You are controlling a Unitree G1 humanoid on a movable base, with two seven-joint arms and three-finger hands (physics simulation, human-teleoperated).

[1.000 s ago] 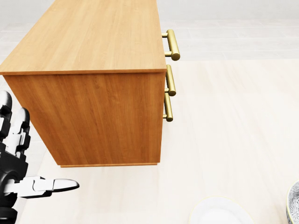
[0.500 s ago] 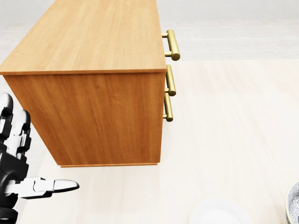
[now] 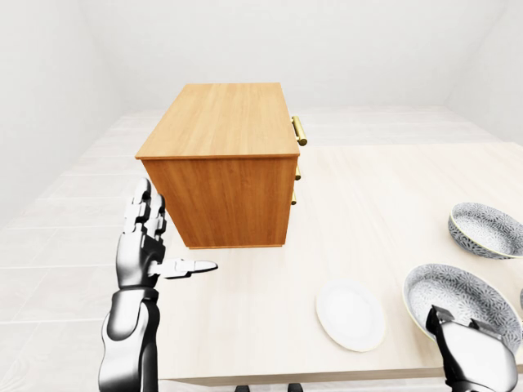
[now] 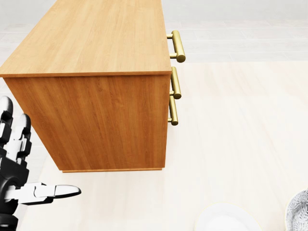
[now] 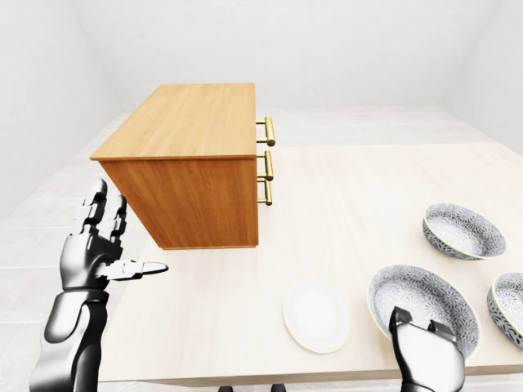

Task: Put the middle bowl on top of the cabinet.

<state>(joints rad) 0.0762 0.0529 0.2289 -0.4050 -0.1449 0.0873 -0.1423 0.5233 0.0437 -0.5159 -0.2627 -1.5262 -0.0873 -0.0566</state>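
Note:
A wooden cabinet [image 3: 219, 129] with brass handles [image 3: 299, 131] on its right face stands on the pale table. Three patterned grey bowls sit at the right of the right-eye view: a large one [image 5: 425, 296], one above it [image 5: 462, 230], and one cut off by the right edge [image 5: 508, 304]. My right hand [image 5: 421, 323] rises from the bottom edge, its dark fingertips at the large bowl's lower rim. Its grip is hidden by the back of the hand. To the left of the cabinet, my left hand [image 5: 122, 237] is raised and open, thumb pointing right.
A flat white plate [image 5: 317, 317] lies on the table [image 5: 343, 204] left of the large bowl. The table's lower edge runs just below the plate and bowls. White floor and walls surround the table.
In the head view the sliver of bowl at the bottom right edge has shifted slightly left and down. The cabinet and my left hand have stayed in place.

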